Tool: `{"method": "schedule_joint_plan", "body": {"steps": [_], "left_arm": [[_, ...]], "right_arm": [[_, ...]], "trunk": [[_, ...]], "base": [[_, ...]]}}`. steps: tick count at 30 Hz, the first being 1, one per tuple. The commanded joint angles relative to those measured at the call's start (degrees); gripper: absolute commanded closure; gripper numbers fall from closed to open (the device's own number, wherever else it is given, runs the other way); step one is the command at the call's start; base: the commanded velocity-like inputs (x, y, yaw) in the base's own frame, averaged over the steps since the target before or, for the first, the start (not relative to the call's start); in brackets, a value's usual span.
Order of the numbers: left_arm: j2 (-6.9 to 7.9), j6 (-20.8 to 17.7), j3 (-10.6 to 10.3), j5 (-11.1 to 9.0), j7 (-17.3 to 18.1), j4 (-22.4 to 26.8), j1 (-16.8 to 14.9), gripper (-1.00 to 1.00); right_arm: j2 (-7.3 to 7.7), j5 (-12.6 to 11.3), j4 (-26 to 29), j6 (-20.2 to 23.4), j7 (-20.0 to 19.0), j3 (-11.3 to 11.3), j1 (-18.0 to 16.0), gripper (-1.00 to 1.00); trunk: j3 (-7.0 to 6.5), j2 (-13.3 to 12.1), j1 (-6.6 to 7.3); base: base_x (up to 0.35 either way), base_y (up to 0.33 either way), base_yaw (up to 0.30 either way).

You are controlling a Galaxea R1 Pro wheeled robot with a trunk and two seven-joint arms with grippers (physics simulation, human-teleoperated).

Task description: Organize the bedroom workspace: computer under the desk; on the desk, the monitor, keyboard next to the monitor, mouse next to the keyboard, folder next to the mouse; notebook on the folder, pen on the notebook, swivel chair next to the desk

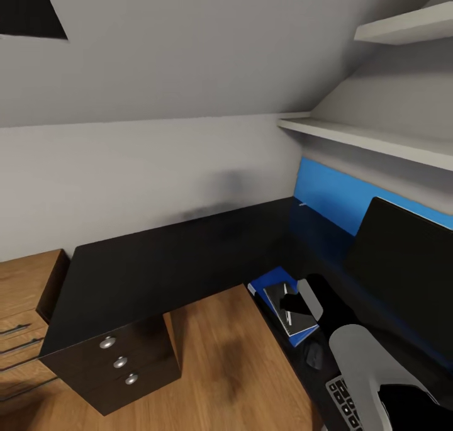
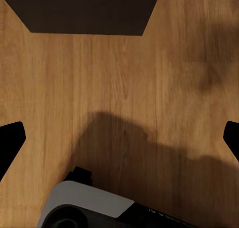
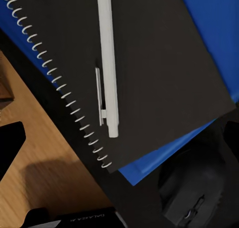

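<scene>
Blue folder [image 1: 272, 286] flat on the black desk [image 1: 163, 261], notebook [image 3: 149, 73] stacked on it, white pen [image 3: 108, 63] lying on the notebook. Mouse [image 3: 191, 193] just beside the folder, keyboard [image 1: 345, 401] near, monitor [image 1: 402, 274] behind. Right claw [image 3: 119, 138] above the stack, spread wide, holding nothing. Left claw [image 2: 119, 138] likewise spread over wooden floor [image 2: 119, 73].
</scene>
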State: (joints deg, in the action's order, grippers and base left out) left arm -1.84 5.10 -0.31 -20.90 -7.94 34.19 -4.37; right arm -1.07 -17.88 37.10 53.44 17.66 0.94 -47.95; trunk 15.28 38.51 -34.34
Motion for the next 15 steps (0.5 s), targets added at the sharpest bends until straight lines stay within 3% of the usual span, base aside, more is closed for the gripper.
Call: {"method": "schedule_joint_plan", "body": {"steps": [1,6,15], "left_arm": [[-0.01,0.17,-0.04,-0.37,-0.14,0.01,-0.02,-1.0],[-0.01,0.17,-0.04,-0.37,-0.14,0.01,-0.02,-1.0],[-0.02,0.16,-0.04,-0.37,-0.14,0.0,-0.04,-1.0]], "right_arm": [[-0.06,-0.54,0.1,0.14,0.53,0.1,-0.03,-1.0],[-0.25,-0.53,0.22,0.14,0.66,0.17,-0.03,-1.0],[-0.33,-0.52,0.25,0.09,0.65,0.17,-0.03,-1.0]], "trunk": [[-0.1,-0.35,0.21],[-1.0,-2.36,1.31],[-2.62,-5.97,3.29]], "base": [[0.0,0.0,0.022],[0.0,0.0,0.153],[0.0,0.0,0.241]]}}
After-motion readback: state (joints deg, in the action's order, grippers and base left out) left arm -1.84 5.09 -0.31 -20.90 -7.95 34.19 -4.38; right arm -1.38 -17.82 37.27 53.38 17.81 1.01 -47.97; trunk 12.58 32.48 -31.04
